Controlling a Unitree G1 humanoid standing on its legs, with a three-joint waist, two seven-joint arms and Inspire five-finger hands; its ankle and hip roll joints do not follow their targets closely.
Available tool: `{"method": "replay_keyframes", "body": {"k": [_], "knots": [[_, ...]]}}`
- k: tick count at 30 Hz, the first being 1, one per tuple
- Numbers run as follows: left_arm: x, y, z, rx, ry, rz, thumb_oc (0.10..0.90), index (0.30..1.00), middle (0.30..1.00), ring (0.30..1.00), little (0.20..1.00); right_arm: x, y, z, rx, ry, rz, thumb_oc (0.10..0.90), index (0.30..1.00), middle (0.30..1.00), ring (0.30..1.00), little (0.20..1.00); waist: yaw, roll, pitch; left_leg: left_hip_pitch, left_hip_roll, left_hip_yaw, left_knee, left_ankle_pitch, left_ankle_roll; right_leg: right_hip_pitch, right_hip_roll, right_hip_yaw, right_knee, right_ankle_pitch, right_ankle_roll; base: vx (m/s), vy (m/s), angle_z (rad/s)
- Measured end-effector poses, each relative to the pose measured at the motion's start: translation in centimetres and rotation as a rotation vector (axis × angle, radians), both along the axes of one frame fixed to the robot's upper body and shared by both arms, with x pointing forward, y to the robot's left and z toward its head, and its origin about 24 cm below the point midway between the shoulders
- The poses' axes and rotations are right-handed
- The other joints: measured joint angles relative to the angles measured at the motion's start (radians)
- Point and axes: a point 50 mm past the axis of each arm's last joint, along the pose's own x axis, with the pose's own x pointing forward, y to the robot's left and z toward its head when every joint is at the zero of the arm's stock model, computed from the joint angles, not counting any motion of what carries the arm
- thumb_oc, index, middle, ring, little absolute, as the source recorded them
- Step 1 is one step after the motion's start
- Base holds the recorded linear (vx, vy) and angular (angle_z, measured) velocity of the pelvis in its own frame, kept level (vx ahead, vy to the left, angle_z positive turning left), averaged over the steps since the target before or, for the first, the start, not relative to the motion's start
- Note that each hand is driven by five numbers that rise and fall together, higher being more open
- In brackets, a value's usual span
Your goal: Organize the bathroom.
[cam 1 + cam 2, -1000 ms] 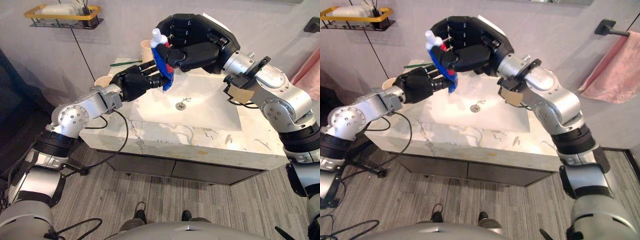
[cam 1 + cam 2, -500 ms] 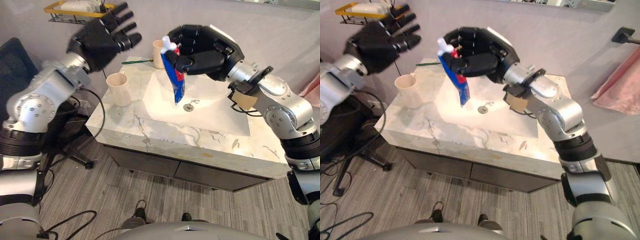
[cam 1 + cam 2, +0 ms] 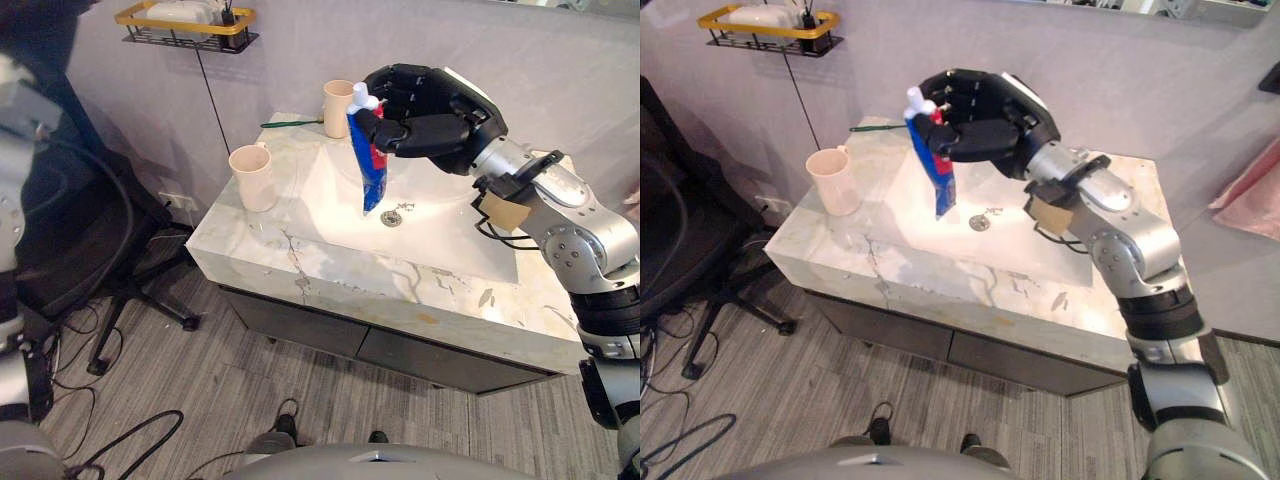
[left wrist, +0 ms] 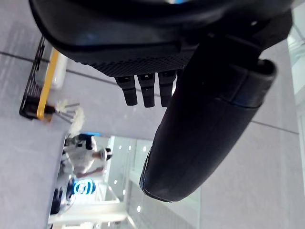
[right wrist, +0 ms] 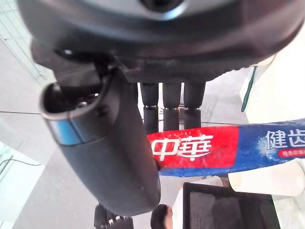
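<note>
Right hand (image 3: 435,105) pinching a blue-and-red toothpaste tube (image 3: 368,160), cap up, above the sink basin (image 3: 440,225); its thumb covers the tube's upper part. Left hand (image 4: 190,95) raised by a wall, fingers relaxed, tips partly hidden

Bathroom, marble vanity (image 3: 330,270) with sunken sink (image 3: 440,225), rinse cups (image 3: 252,177), wall caddy (image 3: 185,25), probably a towel (image 3: 1250,195)

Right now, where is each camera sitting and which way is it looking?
Left eye view: on the head, looking down at the sink; the right hand holds a toothpaste tube.
Right eye view: on the head beside it, showing the same scene.
Left wrist view: on the left wrist, looking past the left hand at the wall shelf.
Right wrist view: on the right wrist, looking along the hand at the tube.
</note>
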Motion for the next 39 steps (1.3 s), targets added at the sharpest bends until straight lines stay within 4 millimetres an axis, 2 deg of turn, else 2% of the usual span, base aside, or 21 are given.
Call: {"method": "replay_keyframes", "body": {"k": [2,6,7,9,11,13,14,15,16,17,19,20,21,22,23,24,27,29,34,36,39], "knots": [[-0.7,1.5,-0.9,-0.051,0.011,0.074,0.800,0.900,0.900,0.900,0.900,-0.1,-0.8,-0.7,0.005,0.020,-0.034,0.400,0.300,0.300,0.300,0.300,0.012,0.000,0.000,-0.006,0.000,-0.006,0.000,0.001,-0.002,0.000,0.003,-0.012,0.000,-0.002,-0.002,0.00,-0.009,0.11],[-1.8,2.6,-2.0,-0.085,0.013,0.132,0.800,0.900,0.900,0.900,0.900,-0.2,-1.1,-1.3,0.008,0.038,-0.045,0.400,0.300,0.300,0.300,0.300,0.029,0.000,0.000,-0.009,0.000,-0.015,0.000,0.001,-0.002,-0.001,0.004,-0.016,0.000,-0.004,-0.002,0.00,-0.014,0.05],[-2.8,3.7,-3.3,-0.115,0.020,0.210,0.800,0.900,0.900,0.900,0.900,-0.3,-1.3,-1.8,0.009,0.052,-0.054,0.400,0.300,0.300,0.300,0.300,0.039,0.000,0.000,-0.010,0.000,-0.017,0.000,0.001,-0.002,-0.001,0.004,-0.018,0.000,-0.004,-0.003,0.00,0.000,0.00],[-2.8,3.7,-3.3,-0.115,0.020,0.210,0.800,0.900,0.900,0.900,0.900,-0.3,-1.3,-1.8,0.009,0.052,-0.054,0.400,0.300,0.300,0.300,0.300,0.039,0.000,0.000,-0.010,0.000,-0.017,0.000,0.001,-0.002,-0.001,0.004,-0.018,0.000,-0.004,-0.003,0.00,0.000,0.00],[-3.6,4.8,-4.4,-0.138,0.042,0.278,0.800,0.900,0.900,0.900,0.900,-0.4,-1.5,-1.8,0.012,0.052,-0.058,0.400,0.300,0.300,0.300,0.300,0.053,0.000,0.000,-0.011,0.000,-0.019,0.000,0.001,-0.003,-0.001,0.004,-0.019,0.000,-0.006,-0.002,-0.01,-0.011,0.02],[-7.0,8.2,-9.3,-0.236,0.126,0.528,0.800,0.900,0.900,0.900,0.900,-1.0,-2.1,-2.3,0.022,0.056,-0.076,0.400,0.300,0.300,0.300,0.300,0.066,-0.002,-0.001,-0.013,-0.001,-0.026,0.000,0.001,-0.003,0.000,0.004,-0.025,0.000,-0.009,0.001,-0.03,-0.023,0.05],[-7.0,8.2,-9.3,-0.236,0.126,0.528,0.800,0.900,0.900,0.900,0.900,-1.0,-2.1,-2.3,0.022,0.056,-0.076,0.400,0.300,0.300,0.300,0.300,0.066,-0.002,-0.001,-0.013,-0.001,-0.026,0.000,0.001,-0.003,0.000,0.004,-0.025,0.000,-0.009,0.001,-0.03,-0.015,0.04],[-9.1,10.0,-13.3,-0.332,0.229,0.654,0.800,0.900,0.900,0.900,0.900,-1.1,-2.6,-2.7,0.020,0.065,-0.101,0.400,0.300,0.300,0.300,0.300,0.074,-0.002,-0.001,-0.013,-0.002,-0.029,0.000,0.001,-0.003,0.001,0.004,-0.030,0.000,-0.012,0.000,0.00,0.000,0.00],[-9.1,10.0,-13.3,-0.332,0.229,0.654,0.800,0.900,0.900,0.900,0.900,-1.1,-2.6,-2.7,0.020,0.065,-0.101,0.400,0.300,0.300,0.300,0.300,0.074,-0.002,-0.001,-0.013,-0.002,-0.029,0.000,0.001,-0.003,0.001,0.004,-0.030,0.000,-0.012,0.000,-0.03,-0.011,0.07],[-11.5,11.5,-18.2,-0.436,0.378,0.801,0.800,0.900,0.900,0.900,0.900,-1.1,-2.9,-3.0,0.003,0.067,-0.128,0.400,0.300,0.300,0.300,0.300,0.079,-0.002,-0.001,-0.014,-0.002,-0.034,0.000,0.001,-0.003,0.002,0.005,-0.036,0.000,-0.015,0.001,-0.01,-0.003,0.05],[-11.5,11.5,-18.2,-0.436,0.378,0.801,0.800,0.900,0.900,0.900,0.900,-1.1,-2.9,-3.0,0.003,0.067,-0.128,0.400,0.300,0.300,0.300,0.300,0.079,-0.002,-0.001,-0.014,-0.002,-0.034,0.000,0.001,-0.003,0.002,0.005,-0.036,0.000,-0.015,0.001,-0.02,0.001,0.09],[-14.1,11.7,-25.5,-0.648,0.604,0.943,0.800,0.900,0.900,0.900,0.900,-1.1,-3.1,-3.0,0.008,0.069,-0.143,0.400,0.300,0.300,0.300,0.300,0.089,-0.012,0.000,-0.014,-0.001,-0.046,0.000,0.001,-0.003,0.005,0.006,-0.041,-0.005,-0.019,0.001,-0.04,0.014,0.19],[-15.9,11.0,-28.8,-0.638,0.743,0.988,0.800,0.900,0.900,0.900,0.900,-1.1,-3.1,-3.0,0.009,0.068,-0.138,0.400,0.300,0.300,0.300,0.300,0.108,-0.042,-0.005,-0.019,0.000,-0.051,0.000,-0.002,-0.008,0.000,0.007,-0.040,-0.005,-0.042,-0.004,-0.04,0.014,0.19],[-15.9,11.0,-28.8,-0.638,0.743,0.988,0.800,0.900,0.900,0.900,0.900,-1.1,-3.1,-3.0,0.009,0.068,-0.138,0.400,0.300,0.300,0.300,0.300,0.108,-0.042,-0.005,-0.019,0.000,-0.051,0.000,-0.002,-0.008,0.000,0.007,-0.040,-0.005,-0.042,-0.004,-0.02,0.024,0.07],[-18.1,8.5,-33.2,-0.505,0.989,0.966,0.800,0.900,0.900,0.900,0.900,-1.1,-2.9,-2.3,0.014,0.047,-0.124,0.400,0.300,0.300,0.300,0.300,0.115,-0.064,-0.010,-0.030,-0.004,-0.053,0.000,-0.001,-0.009,-0.010,0.005,-0.039,-0.005,-0.055,-0.005,-0.01,0.038,0.02],[-19.4,6.5,-36.3,-0.494,1.152,0.918,0.800,0.900,0.900,0.900,0.900,-1.0,-2.8,-1.8,0.017,0.028,-0.122,0.400,0.300,0.300,0.300,0.300,0.119,-0.068,-0.013,-0.029,-0.010,-0.053,0.000,0.000,-0.008,-0.008,0.000,-0.039,-0.005,-0.055,-0.004,-0.02,0.048,0.06],[-22.7,1.7,-42.6,-0.427,1.550,0.712,0.800,0.900,0.900,0.900,0.900,-0.9,-2.7,-0.4,0.034,-0.034,-0.114,0.400,0.300,0.300,0.300,0.300,0.126,-0.078,-0.014,-0.030,-0.012,-0.053,0.000,-0.001,-0.008,-0.005,-0.004,-0.041,-0.005,-0.058,0.001,0.00,0.040,0.05],[-24.2,0.3,-43.9,-0.443,1.646,0.643,0.800,0.900,0.900,0.900,0.900,-1.0,-2.7,0.0,0.045,-0.056,-0.107,0.400,0.300,0.300,0.300,0.300,0.132,-0.085,-0.013,-0.031,-0.008,-0.053,-0.001,-0.006,-0.010,-0.005,-0.003,-0.042,-0.005,-0.062,-0.002,0.01,0.040,0.05],[-24.9,-0.6,-44.9,-0.334,1.718,0.521,0.800,0.900,0.900,0.900,0.900,-1.2,-2.3,1.8,0.069,-0.164,-0.086,0.400,0.300,0.300,0.300,0.300,0.127,-0.079,-0.011,-0.029,-0.007,-0.052,-0.001,-0.008,-0.014,-0.005,-0.003,-0.040,-0.005,-0.065,-0.005,-0.02,0.040,-0.02],[-24.6,-1.5,-45.7,-0.209,1.787,0.400,0.800,0.900,0.900,0.900,0.900,-1.4,-2.1,3.2,0.087,-0.247,-0.072,0.400,0.300,0.300,0.300,0.300,0.112,-0.049,-0.005,-0.031,-0.009,-0.050,0.000,-0.006,-0.012,-0.005,-0.004,-0.038,-0.005,-0.063,-0.003,-0.03,0.064,-0.03],[-24.8,-2.3,-46.5,-0.102,1.870,0.284,0.800,0.900,0.900,0.900,0.900,-1.7,-2.0,4.2,0.112,-0.327,-0.064,0.400,0.300,0.300,0.300,0.300,0.101,-0.032,-0.012,-0.030,-0.011,-0.045,0.000,0.002,-0.001,-0.002,-0.007,-0.036,-0.005,-0.056,0.002,-0.01,0.060,-0.04]]}}
